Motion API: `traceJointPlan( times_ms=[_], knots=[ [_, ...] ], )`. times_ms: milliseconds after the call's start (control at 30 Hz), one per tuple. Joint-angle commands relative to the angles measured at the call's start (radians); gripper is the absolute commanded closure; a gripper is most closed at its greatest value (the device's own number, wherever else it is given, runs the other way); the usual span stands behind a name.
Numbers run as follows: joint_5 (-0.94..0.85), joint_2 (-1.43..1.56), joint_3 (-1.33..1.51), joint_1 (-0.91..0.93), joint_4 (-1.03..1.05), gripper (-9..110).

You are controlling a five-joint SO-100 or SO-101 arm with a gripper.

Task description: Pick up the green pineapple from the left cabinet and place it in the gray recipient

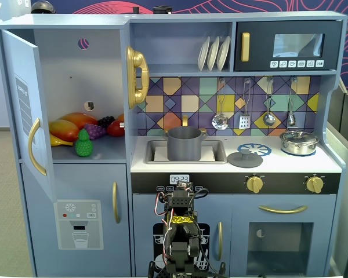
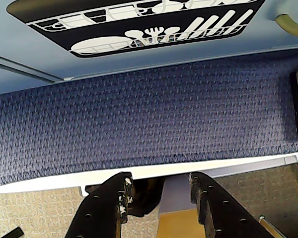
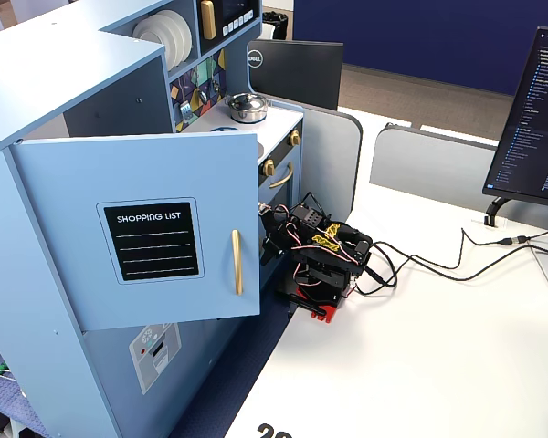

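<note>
**Status: task not started; arm folded at rest**

**Progress.** No step of the task appears to be done. The green pineapple (image 1: 84,144) sits on the shelf of the left cabinet (image 1: 75,63), at the front edge, just ahead of a pile of other toy fruit (image 1: 81,126). The cabinet door (image 1: 28,110) stands open, so access is clear. The gray recipient (image 1: 184,143) stands empty-looking in the sink basin (image 1: 216,152).

**Gripper.** The gripper (image 2: 160,191) points down at the floor area in front of the toy kitchen. In the wrist view its jaws stand apart with nothing between them. In a fixed view the arm (image 1: 180,231) is folded low against the lower front of the kitchen. The pineapple is well above the gripper and off to its left in that view; the recipient is almost straight above it.

**Remaining.** Raise the arm, reach into the cabinet, grasp the pineapple, carry it right to the recipient, release.

**Surface and room.** The arm is mounted on a white table (image 3: 438,365) abutting the kitchen. A blue patterned mat (image 2: 149,114) lies beneath the gripper. A monitor (image 3: 530,109) and cables (image 3: 457,265) occupy the table; office partitions stand behind.
</note>
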Motion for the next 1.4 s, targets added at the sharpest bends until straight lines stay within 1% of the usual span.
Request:
traceJointPlan(
  times_ms=[0,200,233,267,300,367,433,533,600,700,767,833,900,1000,1067,1167,1267,1367],
  knots=[
    [-0.005,-0.006,0.017,0.003,0.175,94],
    [-0.005,-0.006,0.017,0.003,0.175,93],
    [-0.005,-0.006,0.017,0.003,0.175,94],
    [-0.005,-0.006,0.017,0.005,0.175,99],
    [-0.005,-0.006,0.017,0.008,0.175,101],
    [-0.005,-0.006,0.017,-0.009,0.175,101],
    [-0.069,-0.008,0.015,-0.083,0.146,101],
    [-0.021,-0.067,-0.017,-0.273,-0.084,95],
    [0.055,-0.137,-0.074,-0.442,-0.348,90],
    [0.038,-0.233,-0.167,-0.670,-0.790,83],
    [0.021,-0.299,-0.242,-0.795,-1.032,83],
    [-0.044,-0.385,-0.313,-0.867,-1.220,83],
    [-0.081,-0.460,-0.396,-0.902,-1.308,81],
    [-0.135,-0.555,-0.503,-0.908,-1.374,79],
    [-0.146,-0.617,-0.551,-0.894,-1.420,74],
    [-0.132,-0.692,-0.601,-0.844,-1.463,70],
    [-0.100,-0.770,-0.630,-0.816,-1.549,66],
    [-0.103,-0.825,-0.667,-0.813,-1.572,65]
  ],
)
